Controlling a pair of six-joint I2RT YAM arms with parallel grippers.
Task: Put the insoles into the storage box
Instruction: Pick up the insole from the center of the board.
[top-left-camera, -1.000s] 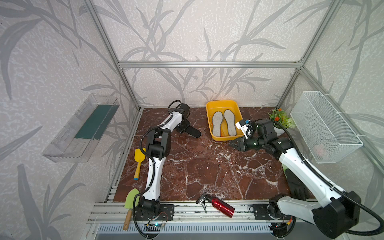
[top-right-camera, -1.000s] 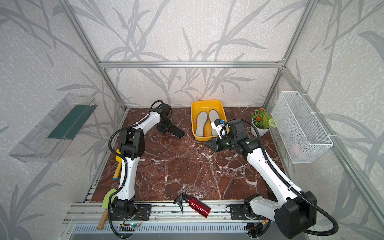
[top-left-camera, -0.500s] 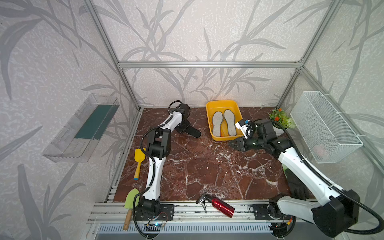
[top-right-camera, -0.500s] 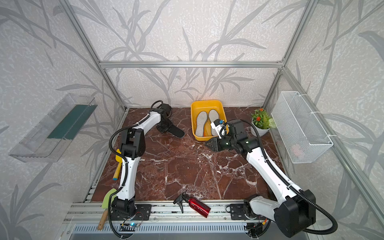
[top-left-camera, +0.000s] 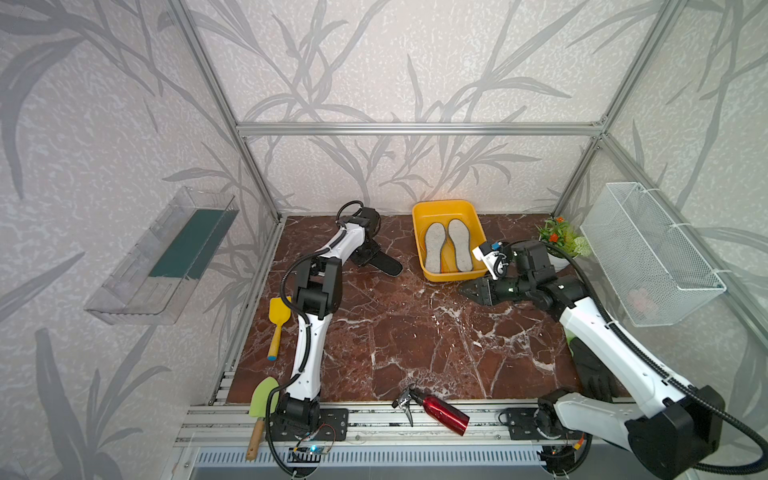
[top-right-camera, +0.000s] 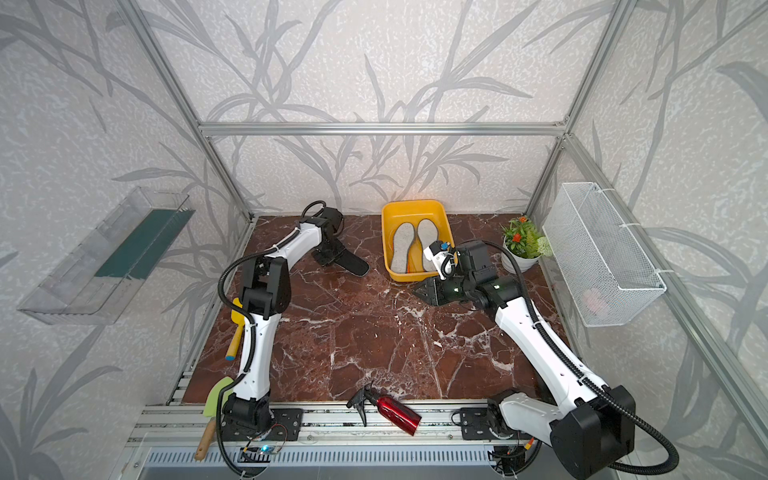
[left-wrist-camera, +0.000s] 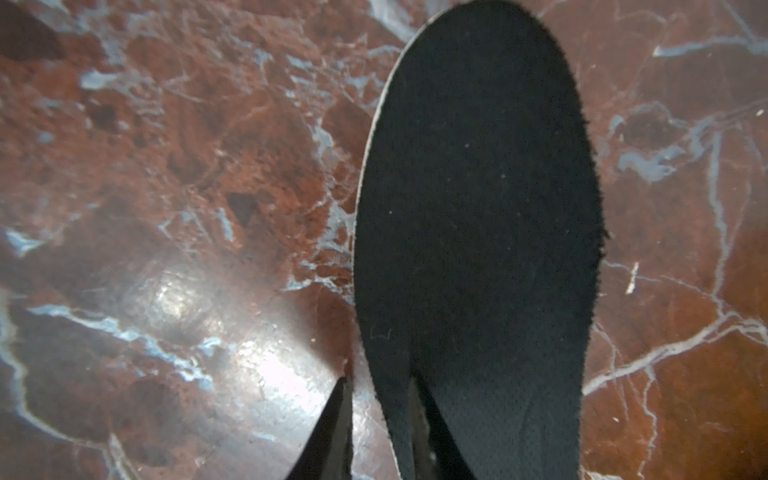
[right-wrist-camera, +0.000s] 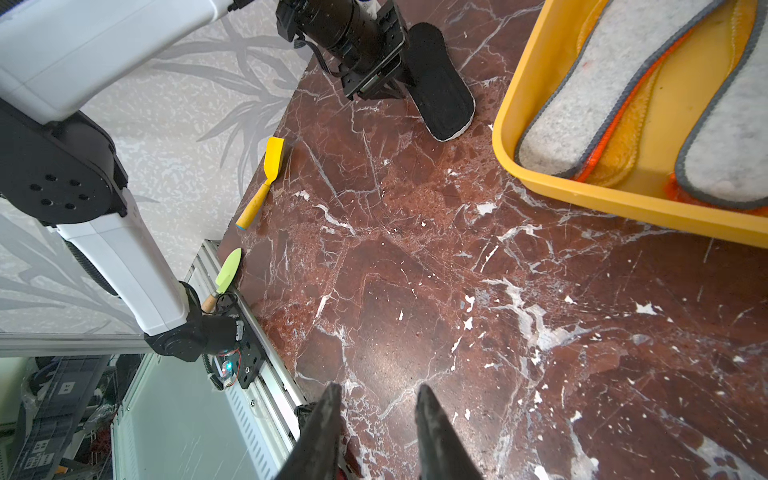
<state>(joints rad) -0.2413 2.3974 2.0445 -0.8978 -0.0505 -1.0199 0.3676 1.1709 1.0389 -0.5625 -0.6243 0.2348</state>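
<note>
Little separates this moment from a second ago in both top views: the black insole (top-left-camera: 380, 262) lies in the same spot on the marble table (top-left-camera: 415, 332), left of the storage box (top-left-camera: 419, 241), and both arms hold their places. The left arm (top-left-camera: 316, 291) reaches to the back of the table, elbow raised, wrist tipped down over one end of the insole. In the left wrist view the left gripper (left-wrist-camera: 379, 377) has its jaws standing close around the insole's edge, one finger on the marble side and the other over the pad; whether they actually pinch it cannot be told. The right arm (top-left-camera: 598, 332) stretches diagonally from its front base, and the right gripper (right-wrist-camera: 378, 386) hangs tilted and high over the marble just in front of the box, jaws partly apart and empty. Inside the box two grey felt insoles (top-left-camera: 435, 248) lie side by side over orange insoles (right-wrist-camera: 625, 141)
</note>
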